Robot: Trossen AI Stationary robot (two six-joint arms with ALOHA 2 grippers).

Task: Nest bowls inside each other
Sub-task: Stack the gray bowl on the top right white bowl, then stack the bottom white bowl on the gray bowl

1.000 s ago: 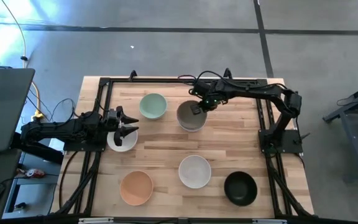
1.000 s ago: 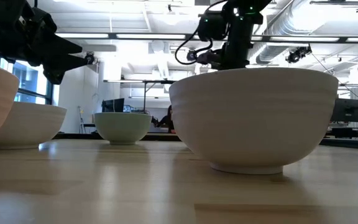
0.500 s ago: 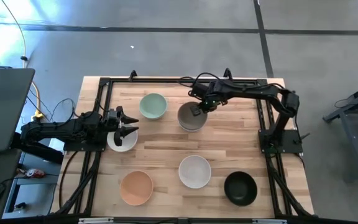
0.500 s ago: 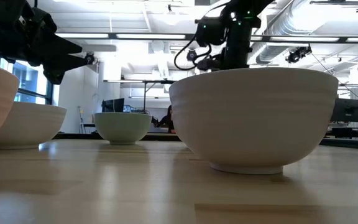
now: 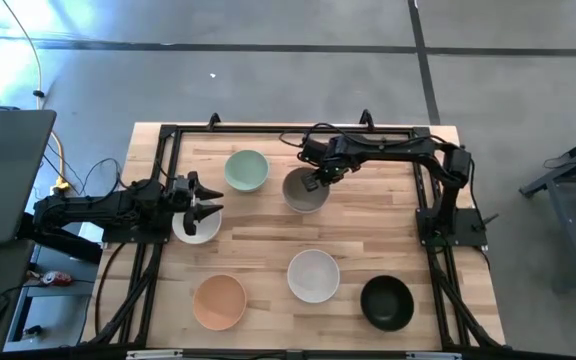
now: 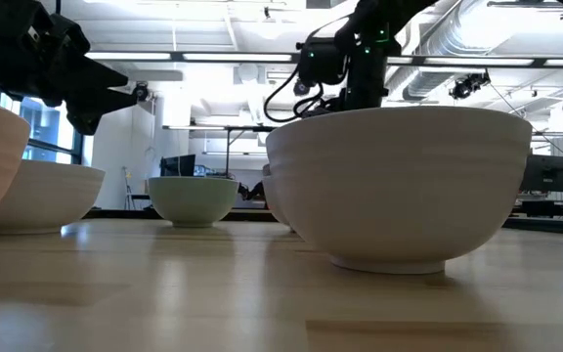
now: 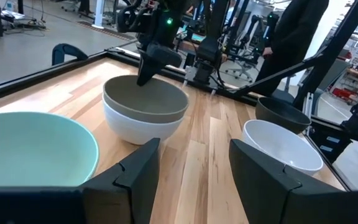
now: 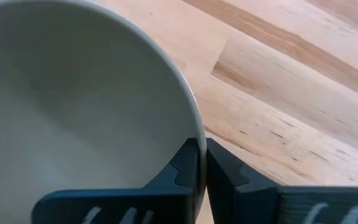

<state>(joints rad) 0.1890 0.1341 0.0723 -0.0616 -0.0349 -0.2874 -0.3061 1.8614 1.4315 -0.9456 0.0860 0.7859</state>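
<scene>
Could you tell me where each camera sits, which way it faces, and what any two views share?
High view: above the table, looking straight down; both arms show, the left hand over a white bowl.
Low view: at tabletop height, looking level across; arms enter from above.
Left wrist view: looks past its own open fingers across the table.
Right wrist view: looks down past its shut hand pinching a rim.
Shared: high and left wrist views both show the olive-grey bowl nested in a white one.

The table [image 5: 268, 215] is pale, smooth wood planking with visible grain, the olive-grey bowl [image 7: 146, 98] and white bowl [image 5: 313, 275] look matt like unglazed ceramic, and the black frame [image 5: 168, 160] looks metal.
</scene>
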